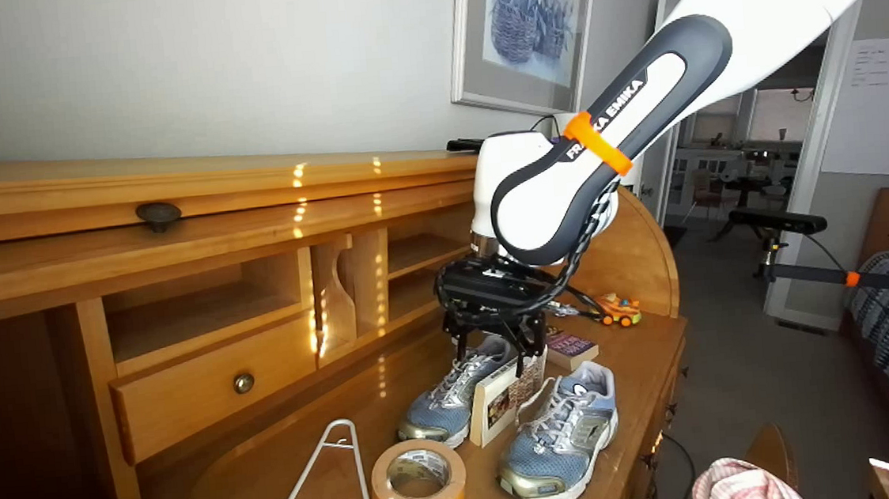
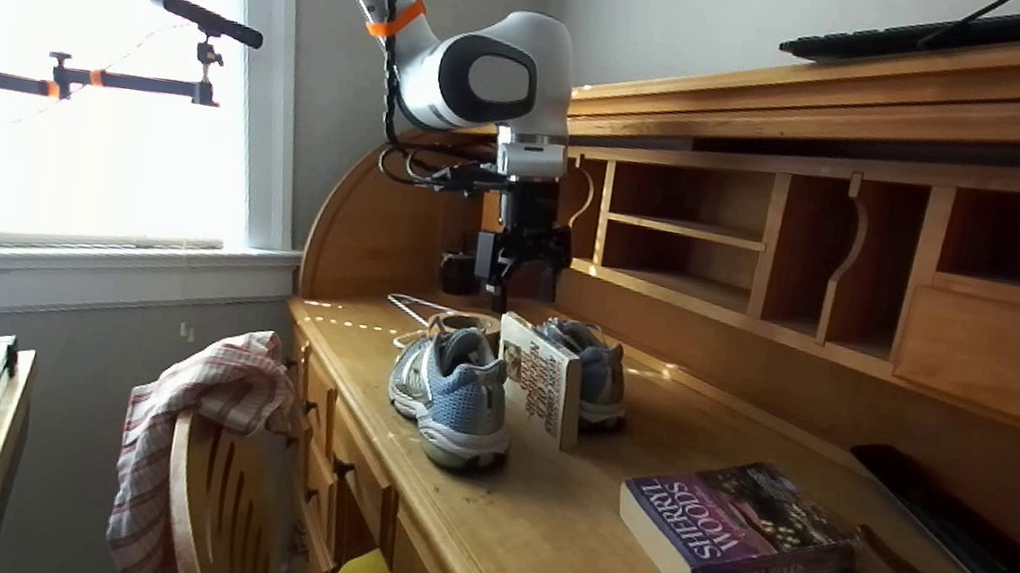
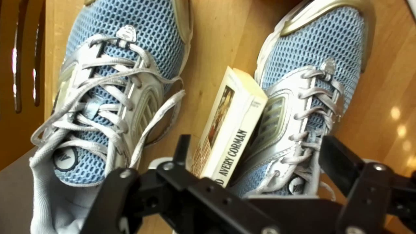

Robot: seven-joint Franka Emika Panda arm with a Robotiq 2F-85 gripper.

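Bottom of the wrist view: the gripper (image 3: 256, 143) holds nothing, jaws wide apart. At frame centre, the book (image 3: 230, 130) stands on edge, spine up, between one shoe (image 3: 112, 107) at left and a second shoe (image 3: 302, 97) at right. Status, as I judge it: book upright, free of the jaws; gripper not yet clear. Note the desk edge (image 3: 55, 26) at far left, just beside the first shoe. In an exterior view, room opens toward the purple paperback (image 2: 736, 533), lower right; shelves (image 2: 685, 232), upper right, limit the rear.
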